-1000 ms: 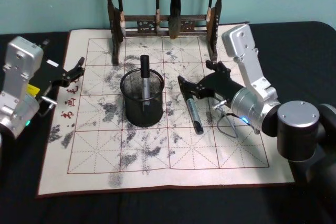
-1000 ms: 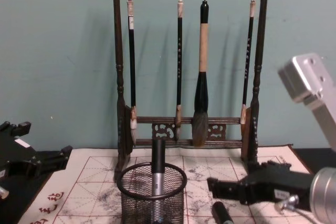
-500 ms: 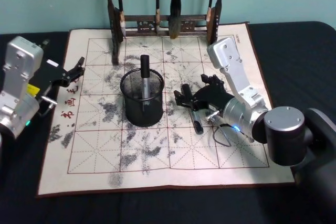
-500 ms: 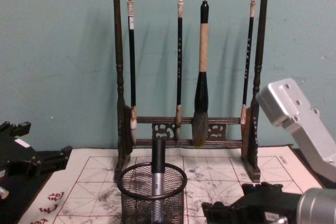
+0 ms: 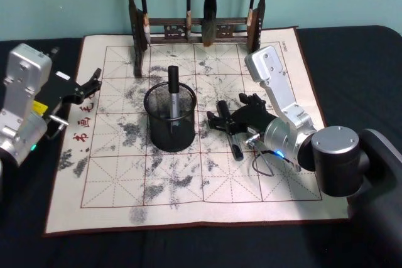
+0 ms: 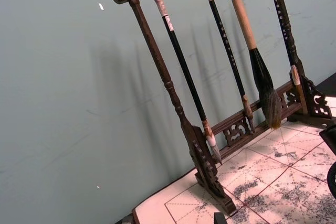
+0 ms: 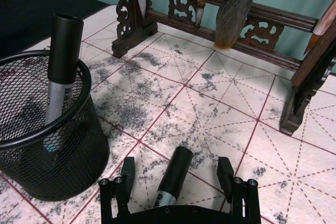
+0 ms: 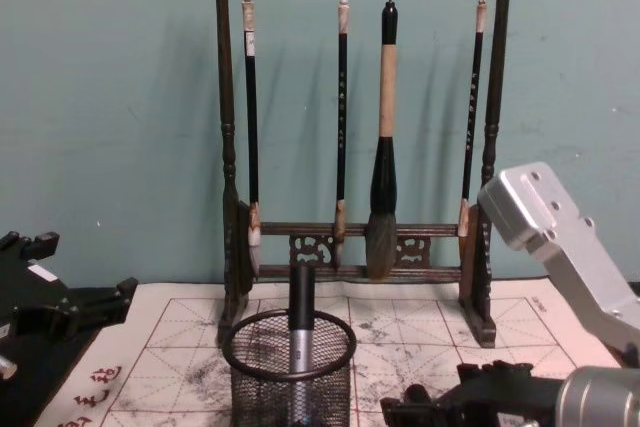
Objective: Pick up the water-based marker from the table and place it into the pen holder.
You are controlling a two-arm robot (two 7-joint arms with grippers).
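Observation:
A water-based marker (image 5: 236, 147) with a black cap and grey barrel lies on the mat (image 5: 188, 183) just right of the pen holder (image 5: 171, 123). My right gripper (image 5: 222, 117) is low over its capped end. It is open, and its fingers (image 7: 127, 173) straddle the marker (image 7: 174, 176) without touching it. The black mesh pen holder (image 7: 50, 148) has another marker (image 7: 63, 85) standing upright in it, also seen from the chest as the holder (image 8: 290, 372) with the marker (image 8: 301, 319). My left gripper (image 5: 88, 86) rests open at the mat's left edge.
A tall dark wooden brush rack (image 5: 195, 26) with several hanging brushes stands at the back of the mat, close behind my right arm (image 8: 545, 237). The dark table (image 5: 358, 61) extends right of the mat. Loose cable (image 5: 267, 161) hangs under my right wrist.
My right gripper has swung left and come down, from beside and above the lying marker to straddling its capped end. The left arm, pen holder and marker have not moved.

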